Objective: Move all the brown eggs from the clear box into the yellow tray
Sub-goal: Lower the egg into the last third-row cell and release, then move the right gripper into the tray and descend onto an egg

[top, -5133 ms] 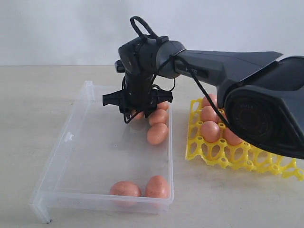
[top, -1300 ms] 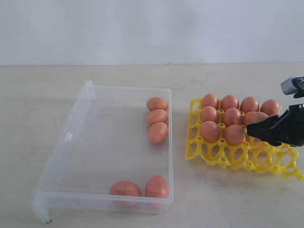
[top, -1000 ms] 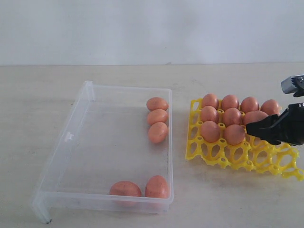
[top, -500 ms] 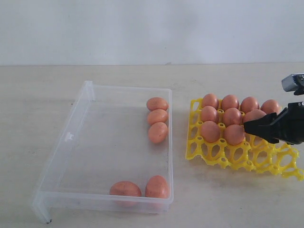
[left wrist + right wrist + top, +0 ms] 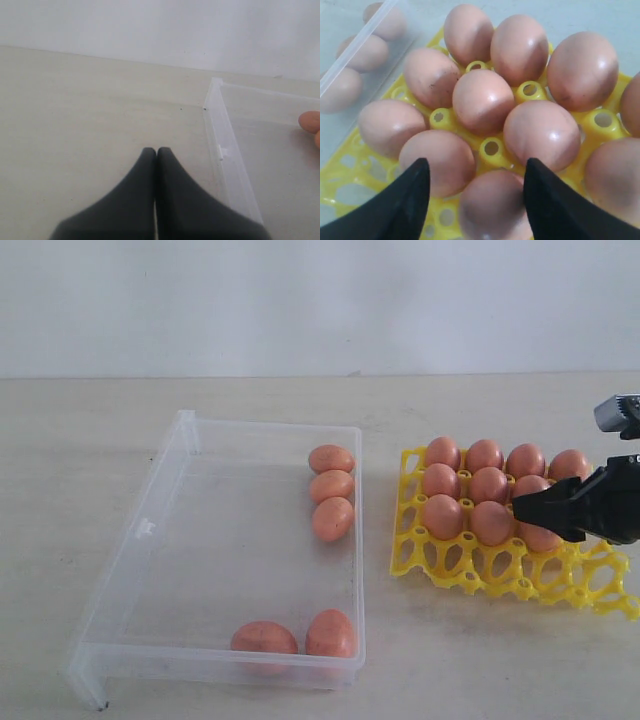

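Five brown eggs lie in the clear box (image 5: 150,540): three in a column by its far right wall (image 5: 332,487) and two at the front wall (image 5: 331,632). The yellow tray (image 5: 470,575) holds several eggs. My right gripper (image 5: 530,510) (image 5: 476,165) hangs low over the tray, open. An egg (image 5: 492,207) (image 5: 541,537) sits in a cup between its fingers, with a gap on one side. My left gripper (image 5: 156,150) is shut on nothing, over bare table beside the box's wall (image 5: 220,125). It is out of the exterior view.
The box and tray stand side by side on a pale tabletop, a narrow gap between them. A white wall runs behind. Empty tray cups (image 5: 500,565) show along the front rows.
Five seconds ago my right arm reached into the box. Over the last second my right gripper opened slightly over the tray and the egg under it sank into a cup.
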`<state>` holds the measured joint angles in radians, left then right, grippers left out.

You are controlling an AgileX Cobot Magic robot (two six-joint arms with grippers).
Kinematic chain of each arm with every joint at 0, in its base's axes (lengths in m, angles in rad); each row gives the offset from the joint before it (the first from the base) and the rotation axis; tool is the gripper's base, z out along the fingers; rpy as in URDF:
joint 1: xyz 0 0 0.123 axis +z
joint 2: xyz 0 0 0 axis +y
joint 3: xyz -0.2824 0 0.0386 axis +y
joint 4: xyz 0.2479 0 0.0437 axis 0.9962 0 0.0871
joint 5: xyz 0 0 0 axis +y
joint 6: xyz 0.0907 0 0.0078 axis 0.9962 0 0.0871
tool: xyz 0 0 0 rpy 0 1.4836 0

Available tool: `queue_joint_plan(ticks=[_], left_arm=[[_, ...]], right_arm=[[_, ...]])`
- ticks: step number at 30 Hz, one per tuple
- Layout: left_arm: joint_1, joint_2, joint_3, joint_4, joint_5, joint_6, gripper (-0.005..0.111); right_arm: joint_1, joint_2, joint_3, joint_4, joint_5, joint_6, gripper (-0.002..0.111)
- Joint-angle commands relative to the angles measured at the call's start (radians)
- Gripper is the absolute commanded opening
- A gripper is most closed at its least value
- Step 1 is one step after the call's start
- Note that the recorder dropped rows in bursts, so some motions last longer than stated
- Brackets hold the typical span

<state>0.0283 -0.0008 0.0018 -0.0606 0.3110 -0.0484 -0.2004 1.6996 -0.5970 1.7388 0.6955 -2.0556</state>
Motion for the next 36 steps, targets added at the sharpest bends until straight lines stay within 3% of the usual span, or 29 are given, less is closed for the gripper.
queue_joint_plan(ticks=[1,6,12,16,19,20,23,27,30,32,36], left_arm=[[-0.002,0.001,-0.002,-0.002,-0.007,0.0,-0.004],[-0.002,0.001,-0.002,-0.002,-0.007,0.0,-0.004],[-0.002,0.001,-0.002,-0.002,-0.007,0.0,-0.004],[-0.002,0.001,-0.002,-0.002,-0.007,0.0,-0.004],[-0.002,0.001,-0.002,-0.002,-0.007,0.0,-0.004],[-0.002,0.001,-0.002,-0.002,-0.007,0.0,-0.004],[-0.002,0.001,-0.002,-0.002,-0.007,0.0,-0.004],[-0.002,0.001,-0.002,-0.002,-0.007,0.0,-0.004],[-0.002,0.001,-0.002,-0.002,-0.007,0.0,-0.004],[-0.002,0.001,-0.002,-0.002,-0.007,0.0,-0.004],[-0.002,0.001,-0.002,-0.002,-0.007,0.0,-0.004]], right_arm=[[0.0,-0.003,-0.002,0.005,0.0,0.003,0.054],[0.0,-0.007,-0.005,0.005,0.024,0.01,0.054],[0.007,-0.103,-0.045,0.006,0.225,0.094,0.051],[0.125,-0.202,-0.143,0.006,0.275,0.201,0.029],[0.309,-0.256,-0.259,0.006,0.201,0.205,0.007],[0.389,-0.263,-0.294,0.006,0.148,0.203,0.001],[0.624,-0.271,-0.413,0.006,-0.186,0.151,0.0],[0.917,-0.21,-0.552,-0.002,-0.888,-0.068,0.0],[1.019,-0.103,-0.63,-0.073,-1.389,-0.068,0.0],[1.025,-0.025,-0.676,-0.062,-1.621,-0.068,0.0],[1.005,0.08,-0.791,0.006,-1.835,-0.068,0.0]])
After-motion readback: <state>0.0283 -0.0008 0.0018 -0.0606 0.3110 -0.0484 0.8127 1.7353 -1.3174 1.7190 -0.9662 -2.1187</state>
